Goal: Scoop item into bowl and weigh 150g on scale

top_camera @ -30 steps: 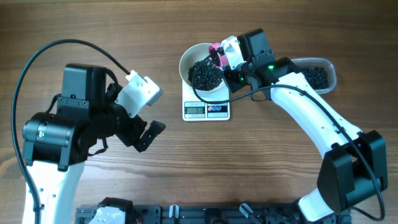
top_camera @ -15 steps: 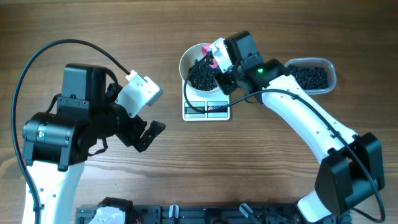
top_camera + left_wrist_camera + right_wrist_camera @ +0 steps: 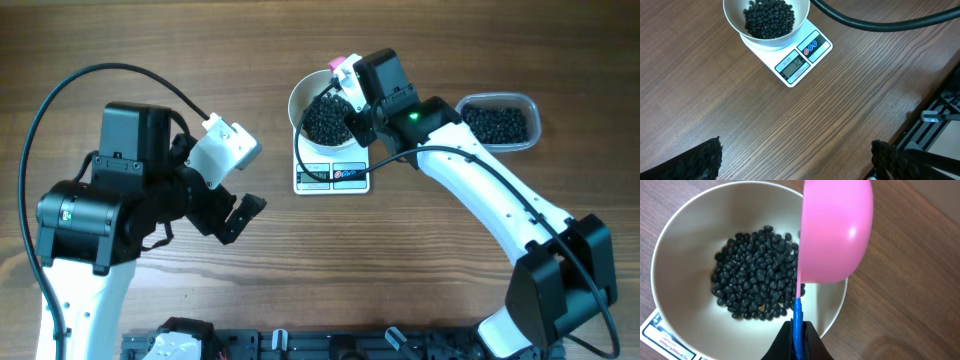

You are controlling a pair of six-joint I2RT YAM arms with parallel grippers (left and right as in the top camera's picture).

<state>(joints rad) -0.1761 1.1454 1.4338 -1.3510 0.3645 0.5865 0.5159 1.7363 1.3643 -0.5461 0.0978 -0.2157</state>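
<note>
Scoop [image 3: 835, 230] swung towards bowl's far rim — right pincer [image 3: 798, 330] clamps its handle [image 3: 798, 311], pellets [image 3: 755, 275] ahead.

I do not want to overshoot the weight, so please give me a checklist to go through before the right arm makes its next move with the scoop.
1. Bowl sits squarely on the scale: ok.
2. Right gripper is shut on the blue handle of the scoop: ok.
3. Scoop is fully emptied: cannot tell; it is tipped over the bowl, but its inside faces away.
4. Display shows the target weight: cannot tell; the digits are too small to read.
5. No beans spilled on the table around the scale: ok in the left wrist view.
6. Left gripper is open and well away from the scale: ok.
</note>
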